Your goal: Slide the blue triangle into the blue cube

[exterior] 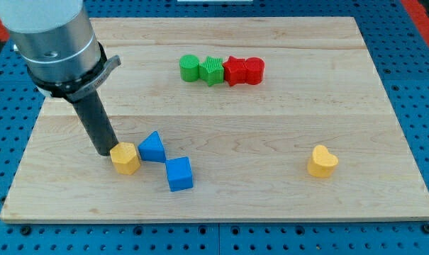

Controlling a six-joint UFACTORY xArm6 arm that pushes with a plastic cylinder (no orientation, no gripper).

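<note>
Blue triangle sits on your counter just up-left of the blue cube, nearly touching. My tip rests against the yellow hexagonal block, left of the triangle, so you would push rightward. No jaws exist here.

Wooden board carries blue triangle, blue cube, two yellow, four red-green blocks, seemingly touching.

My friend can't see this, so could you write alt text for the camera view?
A dark rod's tip rests at the left of a yellow block, with a blue triangle just right of it and a blue cube below-right on a wooden board. Two green and two red blocks line the top; a yellow heart sits right.
</note>
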